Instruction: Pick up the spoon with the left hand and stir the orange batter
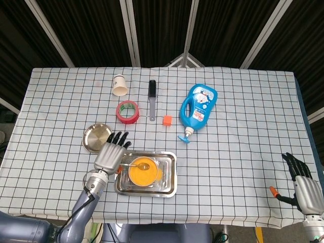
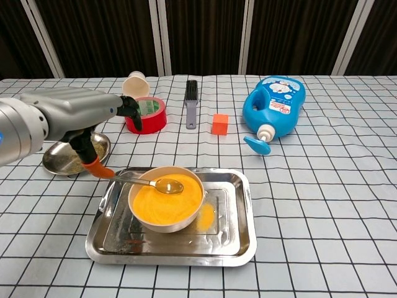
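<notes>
A bowl of orange batter (image 1: 142, 172) (image 2: 165, 200) stands in a steel tray (image 1: 170, 178) (image 2: 239, 239) near the table's front. My left hand (image 1: 110, 154) (image 2: 74, 115) holds a spoon by its orange handle (image 2: 97, 168), to the left of the tray. The spoon's bowl (image 1: 144, 165) (image 2: 169, 185) lies on the batter at the bowl's far side. My right hand (image 1: 304, 185) hovers off the table's right front corner with its fingers apart, holding nothing; the chest view does not show it.
A small steel dish (image 1: 94, 136) (image 2: 62, 160) sits left of the tray. Behind are red tape (image 1: 128, 111), a paper cup (image 1: 119, 85), a black brush (image 1: 152, 98), an orange cube (image 1: 166, 120) and a blue bottle (image 1: 198, 108) lying on its side.
</notes>
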Controlling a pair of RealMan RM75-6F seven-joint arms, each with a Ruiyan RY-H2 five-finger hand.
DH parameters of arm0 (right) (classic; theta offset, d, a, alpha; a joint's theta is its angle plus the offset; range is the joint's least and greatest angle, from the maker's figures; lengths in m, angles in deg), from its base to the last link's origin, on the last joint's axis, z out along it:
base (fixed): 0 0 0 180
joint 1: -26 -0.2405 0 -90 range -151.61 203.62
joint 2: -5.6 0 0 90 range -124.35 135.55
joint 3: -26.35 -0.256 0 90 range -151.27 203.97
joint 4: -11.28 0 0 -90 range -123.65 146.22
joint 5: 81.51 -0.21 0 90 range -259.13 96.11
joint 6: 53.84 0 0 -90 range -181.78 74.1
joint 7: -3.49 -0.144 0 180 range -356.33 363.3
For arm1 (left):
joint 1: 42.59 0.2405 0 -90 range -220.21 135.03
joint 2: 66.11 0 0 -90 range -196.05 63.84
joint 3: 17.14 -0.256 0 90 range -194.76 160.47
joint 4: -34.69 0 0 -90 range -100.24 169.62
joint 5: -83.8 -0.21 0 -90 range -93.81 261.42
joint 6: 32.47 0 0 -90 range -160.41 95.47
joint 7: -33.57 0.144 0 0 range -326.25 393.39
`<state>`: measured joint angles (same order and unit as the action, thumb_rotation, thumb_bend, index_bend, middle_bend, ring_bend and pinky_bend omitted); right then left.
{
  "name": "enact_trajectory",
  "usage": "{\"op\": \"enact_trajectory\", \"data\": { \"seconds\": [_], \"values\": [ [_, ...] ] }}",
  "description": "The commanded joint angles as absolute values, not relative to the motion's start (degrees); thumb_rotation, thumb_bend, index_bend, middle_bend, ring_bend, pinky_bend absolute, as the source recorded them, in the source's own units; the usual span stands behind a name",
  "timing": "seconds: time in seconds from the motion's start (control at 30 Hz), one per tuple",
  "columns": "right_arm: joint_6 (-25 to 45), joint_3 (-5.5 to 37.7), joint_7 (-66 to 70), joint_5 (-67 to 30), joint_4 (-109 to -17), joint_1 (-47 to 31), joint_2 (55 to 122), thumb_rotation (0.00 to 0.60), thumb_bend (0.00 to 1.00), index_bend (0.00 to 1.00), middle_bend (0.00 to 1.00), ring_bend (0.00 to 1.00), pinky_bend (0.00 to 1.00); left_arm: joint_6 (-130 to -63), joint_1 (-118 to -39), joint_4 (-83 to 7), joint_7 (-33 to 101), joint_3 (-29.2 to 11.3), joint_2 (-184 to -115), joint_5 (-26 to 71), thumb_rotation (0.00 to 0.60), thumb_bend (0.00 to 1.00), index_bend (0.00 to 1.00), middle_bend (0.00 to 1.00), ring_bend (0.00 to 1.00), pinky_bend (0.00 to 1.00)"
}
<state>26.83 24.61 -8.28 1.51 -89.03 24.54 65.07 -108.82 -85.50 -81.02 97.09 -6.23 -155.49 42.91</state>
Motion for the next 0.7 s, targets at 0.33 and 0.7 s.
{"op": "enact_trajectory", "data": {
  "seconds": [0.33,0.7],
  "values": [
    [26.7,24.6,-8.1,1.3,-89.2,24.6,65.0,0.600,0.31,0.00,0.00,0.00,0.00,-107.9,-87.5,-80.0,95.1,-7.3,-154.9,44.6,0.600,0.29,0.43,1.00,1.00,1.00],
    [26.6,24.7,-8.4,1.3,-89.3,24.5,64.9,0.600,0.31,0.00,0.00,0.00,0.00,-110.0,-90.8,-78.8,97.4,-6.7,-159.1,51.4,0.600,0.37,0.48,1.00,1.00,1.00]
  ]
}}
